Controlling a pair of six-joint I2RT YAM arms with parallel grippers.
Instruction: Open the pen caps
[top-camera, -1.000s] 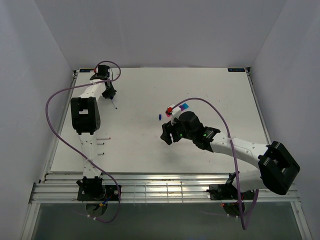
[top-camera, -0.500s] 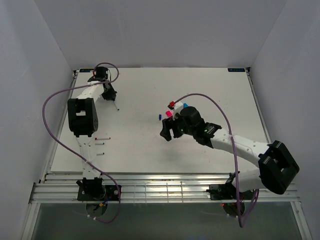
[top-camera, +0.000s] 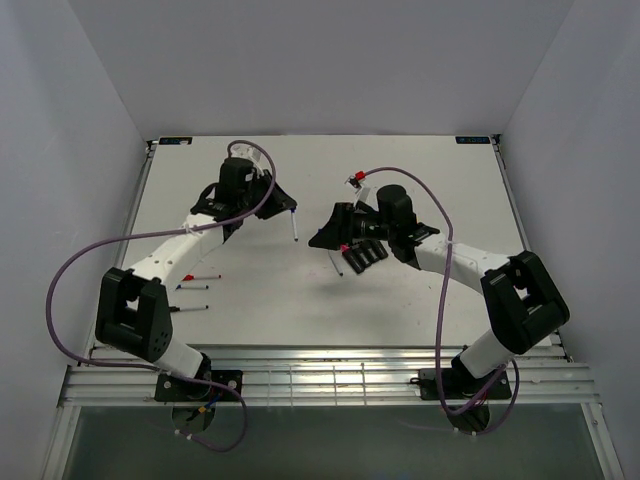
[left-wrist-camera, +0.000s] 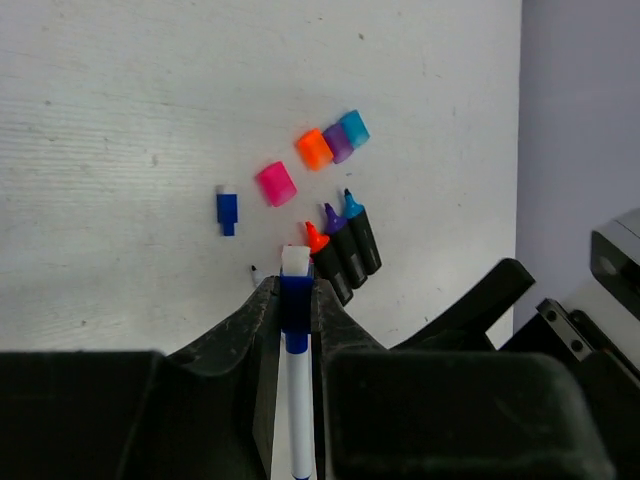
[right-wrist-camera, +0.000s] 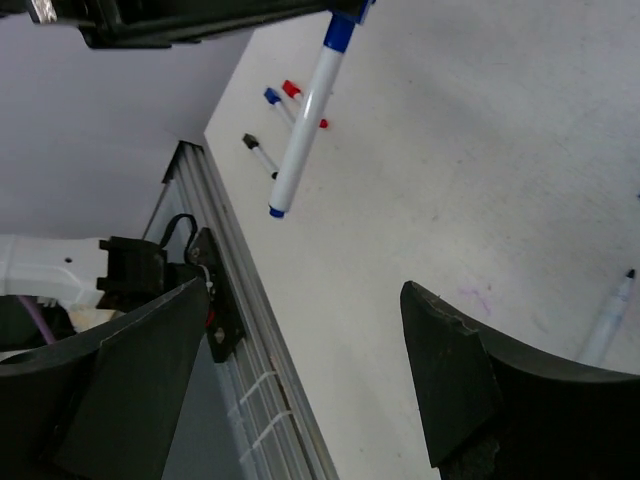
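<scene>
Uncapping looks to be the step in hand. The left hand (left-wrist-camera: 296, 296) is pressed together on a thin white pen (right-wrist-camera: 305, 120), pinching it at a blue section. The rest of the body hangs free above the table (left-wrist-camera: 120, 110) and slants toward the right hand (right-wrist-camera: 303, 300). That hand has its fingers spread wide with nothing between them, and it faces the pen's free end. I judge it is held so in order to close on that end and pull against the left hand's pinch. Which blue end is the cap I cannot tell.

Below, off their markers, lie the pink cap (left-wrist-camera: 276, 184), orange cap (left-wrist-camera: 314, 149), purple cap (left-wrist-camera: 338, 143) and cyan cap (left-wrist-camera: 354, 128) in a loose cluster. A small blue cap (left-wrist-camera: 227, 208) lies a little apart, and four uncapped black markers (left-wrist-camera: 345, 250) lie side by side just beside the cluster, likely grouped there as finished work. Other capped pens (right-wrist-camera: 292, 90), one blue-topped and one red-topped, lie near the table's near edge.
</scene>
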